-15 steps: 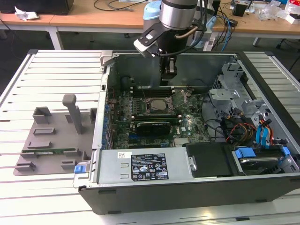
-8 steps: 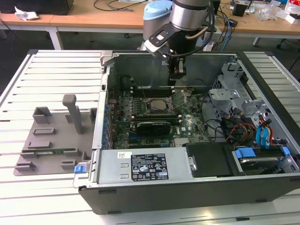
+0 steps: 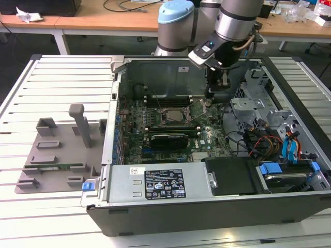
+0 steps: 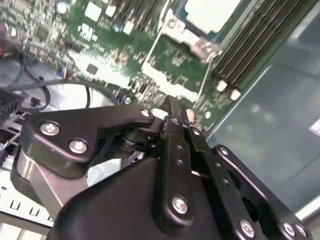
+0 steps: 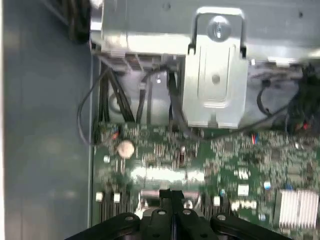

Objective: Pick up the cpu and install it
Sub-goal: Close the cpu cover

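Exterior view's left has a grey fixture lying on the slatted table, just beside the open case. Inside the case, the socket sits on the board above a long black card. The gripper hangs low just to the socket's right, near a thin metal piece that stands up at the socket's edge. Further right are cables and drive bays. In the second wrist view the cpu shows as a pale square lying inside the socket's metal frame, apart from the fingertips. In both wrist views the fingers are pressed together with nothing visible between them. Judging from this, the pick-up and placing are done and the work now in hand is at the socket's frame or lever, though I cannot tell which part the tips touch, if any. Any further move here calls for fine, slow motion, since the frame is thin and the memory slots lie right beside it.
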Robot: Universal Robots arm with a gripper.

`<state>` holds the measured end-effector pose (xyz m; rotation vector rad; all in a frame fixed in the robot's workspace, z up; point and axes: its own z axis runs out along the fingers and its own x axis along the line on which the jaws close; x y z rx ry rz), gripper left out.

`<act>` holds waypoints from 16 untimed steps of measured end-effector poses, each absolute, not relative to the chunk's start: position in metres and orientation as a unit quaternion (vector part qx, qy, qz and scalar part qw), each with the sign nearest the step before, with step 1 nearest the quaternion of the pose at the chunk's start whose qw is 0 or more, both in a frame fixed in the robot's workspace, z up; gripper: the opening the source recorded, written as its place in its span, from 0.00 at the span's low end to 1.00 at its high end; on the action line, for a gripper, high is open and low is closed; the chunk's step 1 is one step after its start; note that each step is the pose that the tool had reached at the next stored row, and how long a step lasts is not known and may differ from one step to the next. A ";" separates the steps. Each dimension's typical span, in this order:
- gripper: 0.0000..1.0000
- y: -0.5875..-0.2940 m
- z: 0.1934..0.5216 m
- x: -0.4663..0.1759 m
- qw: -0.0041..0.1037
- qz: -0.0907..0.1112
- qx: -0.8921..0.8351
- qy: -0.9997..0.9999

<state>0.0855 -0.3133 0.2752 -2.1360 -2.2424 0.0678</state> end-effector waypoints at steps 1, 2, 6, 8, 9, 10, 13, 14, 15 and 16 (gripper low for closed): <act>0.11 -0.313 0.272 0.087 0.022 0.022 -0.689 -0.724; 0.11 -0.312 0.268 0.088 0.022 0.022 -0.689 -0.724; 0.11 -0.311 0.257 0.090 0.022 0.022 -0.689 -0.724; 0.11 -0.311 0.251 0.090 0.022 0.022 -0.689 -0.724; 0.11 -0.311 0.250 0.090 0.022 0.022 -0.689 -0.724; 0.11 -0.310 0.247 0.090 0.022 0.022 -0.689 -0.725; 0.11 -0.310 0.244 0.087 0.022 0.022 -0.689 -0.725; 0.11 -0.310 0.244 0.086 0.022 0.022 -0.689 -0.725; 0.11 -0.310 0.244 0.085 0.022 0.022 -0.689 -0.725; 0.11 -0.310 0.244 0.082 0.022 0.022 -0.688 -0.725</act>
